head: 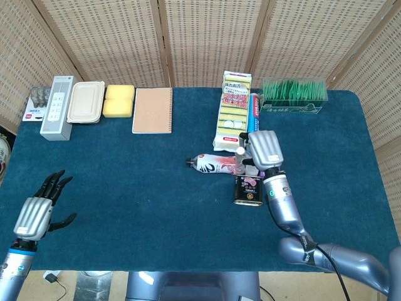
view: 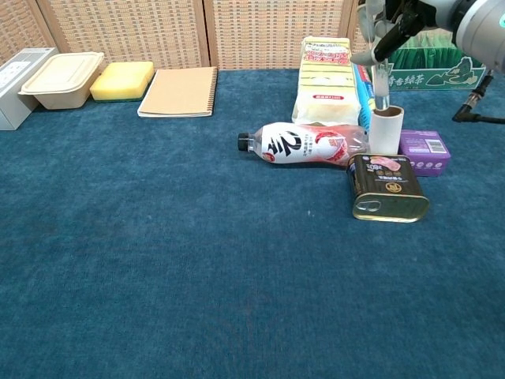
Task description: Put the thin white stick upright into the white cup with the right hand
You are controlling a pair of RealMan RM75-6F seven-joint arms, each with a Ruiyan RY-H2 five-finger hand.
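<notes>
in the head view the right hand [head: 264,149] is hovering palm-down over the cluster in the middle of the blue cloth table [head: 125,182], its back hiding what the fingers are doing; a bit of the thin white stick [head: 240,152] is poking out at its left edge. the left hand [head: 39,212] is hanging near the front left corner with its fingers spread and holding nothing. a lying bottle [head: 215,164] and a tin can [head: 248,189] are sitting just beside the right hand, with a yellow sponge pack [head: 233,111] behind them. along the back edge a remote box [head: 57,106], a beige lunch box [head: 86,101], a yellow sponge [head: 119,100], a brown notebook [head: 152,110] and a green box [head: 294,95] are lining up before woven screens [head: 207,37]. wide bare cloth is lying open to the left and front. in the chest view the right hand [view: 394,17] is sitting at the top edge, fingers pinching the thin white stick [view: 382,83], which is hanging nearly upright with its lower end at the mouth of the white cup [view: 387,130]; whether the end is inside i cannot tell. the cup is standing upright between the bottle [view: 304,145] and a purple box [view: 424,150], just behind the can [view: 387,186]. the cloth in front is lying open.
</notes>
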